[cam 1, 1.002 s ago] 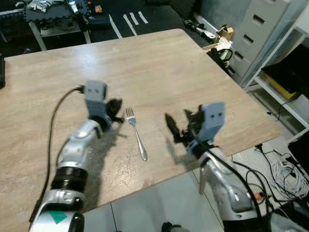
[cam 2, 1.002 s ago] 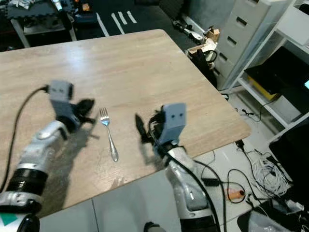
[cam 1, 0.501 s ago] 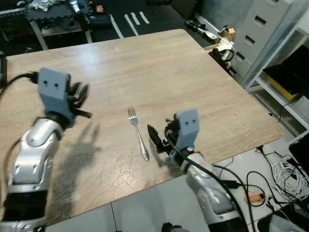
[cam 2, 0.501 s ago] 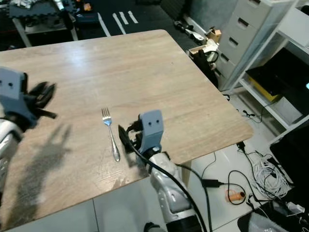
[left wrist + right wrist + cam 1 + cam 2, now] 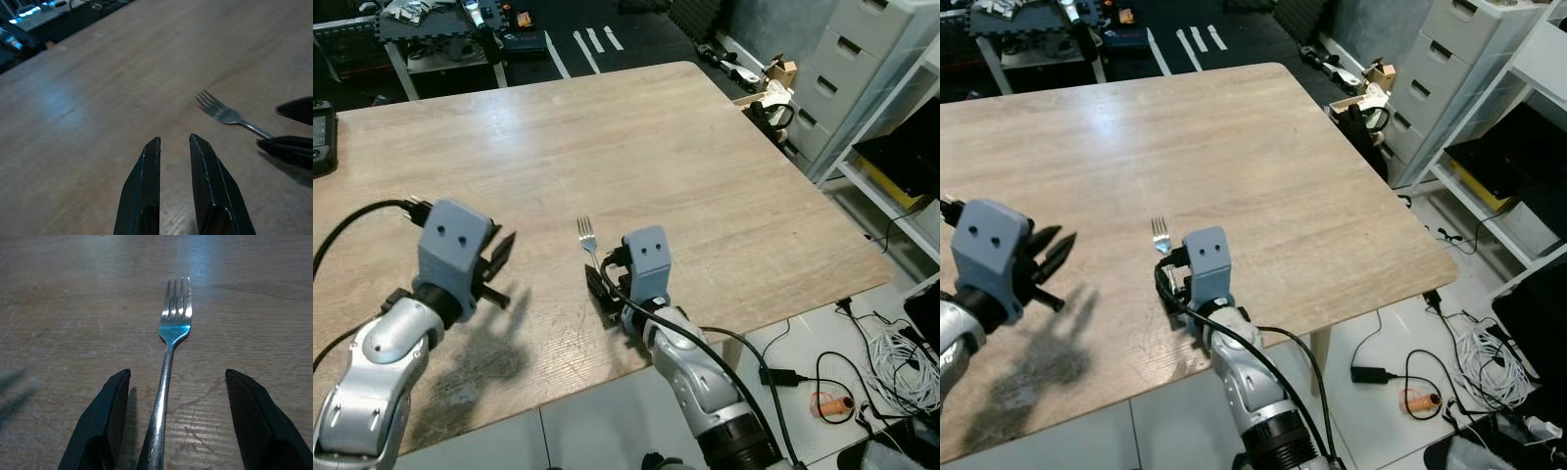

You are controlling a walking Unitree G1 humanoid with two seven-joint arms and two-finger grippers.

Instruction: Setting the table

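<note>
Near the lower middle of the left eye view, just inside the near edge of the wooden table (image 5: 705, 166), your right gripper (image 5: 599, 287) sits low over the handle of the fork (image 5: 586, 235), its grey wrist block covering most of the handle so that the tines and a short length of neck poke out above it toward the centre of the frame. In the right wrist view you can see the right gripper's two black fingers (image 5: 105, 423) spread wide, one on each side of the handle, with clear wood between each pad and the metal, so it is released and grasping nothing. The fork lies flat on the table with its tines pointing away from you, toward the far side of the table, and the handle runs back between those fingers. Your left gripper (image 5: 499, 259) is at the left of the frame, raised above the table and casting a shadow on the wood below it, well apart from the fork. In the left wrist view its fingers (image 5: 144, 196) stand close together with a narrow gap and nothing between them, aimed across the bare wood; the fork's tines lie beyond them toward the right of that frame, with the right gripper's dark fingertips at the right edge. A white drawer unit (image 5: 862, 59) stands at the upper right, and cables (image 5: 891, 362) trail on the floor at the lower right
</note>
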